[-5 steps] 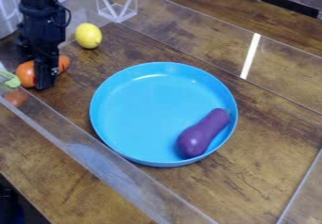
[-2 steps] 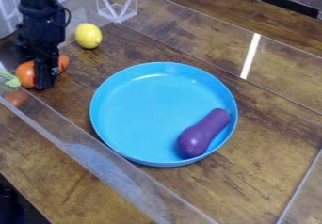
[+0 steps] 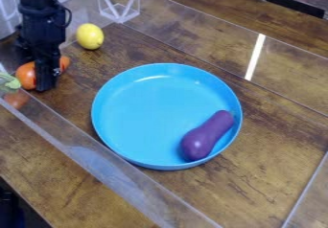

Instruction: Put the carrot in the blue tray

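Gripper (image 3: 45, 79) at the left edge straddles the carrot (image 3: 29, 76); whether it grips is unclear, its jaws hiding the carrot's middle. At centre, the blue tray (image 3: 148, 102) holds an eggplant (image 3: 208, 134). Upper left: a lemon (image 3: 88, 35).
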Controlling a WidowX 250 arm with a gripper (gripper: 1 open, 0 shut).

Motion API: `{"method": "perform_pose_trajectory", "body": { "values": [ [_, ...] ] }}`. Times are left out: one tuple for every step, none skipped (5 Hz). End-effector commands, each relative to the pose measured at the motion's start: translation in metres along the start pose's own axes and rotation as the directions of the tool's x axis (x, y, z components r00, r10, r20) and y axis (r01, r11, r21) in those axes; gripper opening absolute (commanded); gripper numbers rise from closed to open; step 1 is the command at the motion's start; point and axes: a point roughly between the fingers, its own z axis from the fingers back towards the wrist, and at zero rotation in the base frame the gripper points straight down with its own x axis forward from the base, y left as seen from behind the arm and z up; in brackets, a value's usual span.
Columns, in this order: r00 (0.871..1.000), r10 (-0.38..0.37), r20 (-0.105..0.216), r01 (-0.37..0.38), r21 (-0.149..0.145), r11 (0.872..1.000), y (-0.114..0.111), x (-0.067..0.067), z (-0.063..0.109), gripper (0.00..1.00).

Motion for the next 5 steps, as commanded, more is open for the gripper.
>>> {"method": "perform_pose_trajectory", "body": {
  "values": [
    [0.999,0.032,0.004,-0.032,-0.003,0.999,0.0024,-0.004,0.0019,0.0],
    [0.999,0.041,0.004,-0.041,-0.005,0.999,0.0012,-0.0035,0.0017,0.0],
    [0.999,0.05,0.003,-0.05,-0.007,0.999,0.0004,-0.0031,0.0021,0.0],
    [0.998,0.06,0.005,-0.06,-0.009,0.998,0.0004,-0.0029,0.0024,0.0],
    [0.998,0.069,0.006,-0.069,-0.012,0.998,0.0003,-0.0024,0.0022,0.0]
  ]
}}
